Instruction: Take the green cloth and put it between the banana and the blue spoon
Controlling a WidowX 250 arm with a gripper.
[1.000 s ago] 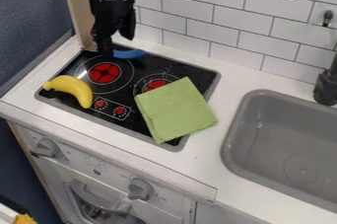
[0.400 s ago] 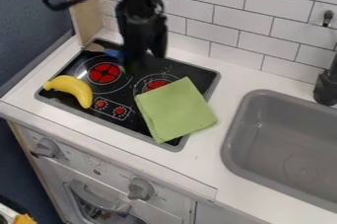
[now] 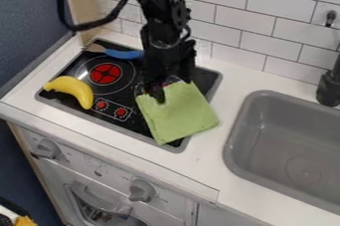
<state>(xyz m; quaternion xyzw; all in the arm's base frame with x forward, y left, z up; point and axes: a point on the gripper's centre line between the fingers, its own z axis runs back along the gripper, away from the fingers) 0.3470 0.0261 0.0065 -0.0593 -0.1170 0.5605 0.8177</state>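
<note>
Jaws apart, the gripper point(image 3: 172, 87) is at the back edge of the green cloth point(image 3: 177, 114) on the cooktop point(image 3: 106, 92); best pinch a generous fold, then lift straight up.

Green cloth point(image 3: 178, 118) flat, partly off stovetop point(image 3: 118, 88); curved banana point(image 3: 74, 89) left; blue spoon point(image 3: 124, 54) at rear.

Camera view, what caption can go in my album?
Black gripper at the green cloth, banana and blue spoon nearby on the toy stove.
</note>
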